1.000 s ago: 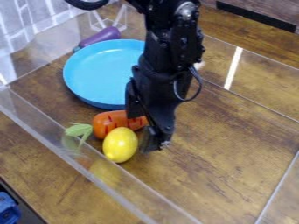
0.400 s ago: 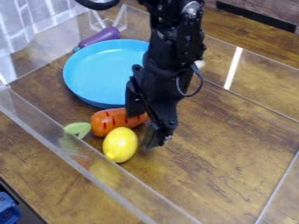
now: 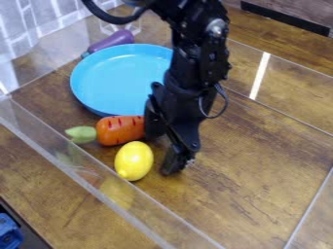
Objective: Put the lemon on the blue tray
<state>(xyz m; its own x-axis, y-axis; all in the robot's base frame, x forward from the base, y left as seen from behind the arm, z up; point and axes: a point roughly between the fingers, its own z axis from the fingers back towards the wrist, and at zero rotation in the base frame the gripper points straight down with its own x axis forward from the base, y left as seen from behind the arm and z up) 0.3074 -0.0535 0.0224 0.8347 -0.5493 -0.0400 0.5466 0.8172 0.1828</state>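
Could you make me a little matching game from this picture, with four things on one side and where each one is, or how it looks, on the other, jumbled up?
Things:
1. Lemon
2. Carrot
3. Round tray
4. Robot arm

Places and looks:
A. Bright blue, with a raised rim
B. Black, reaching down over the table
C. Yellow, on the table, off the tray
D. Orange, with a green end

Right pairs: 1-C, 2-D, 3-A, 4-B

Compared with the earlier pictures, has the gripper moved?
Yes: the gripper is lower in the view, farther from the blue tray.
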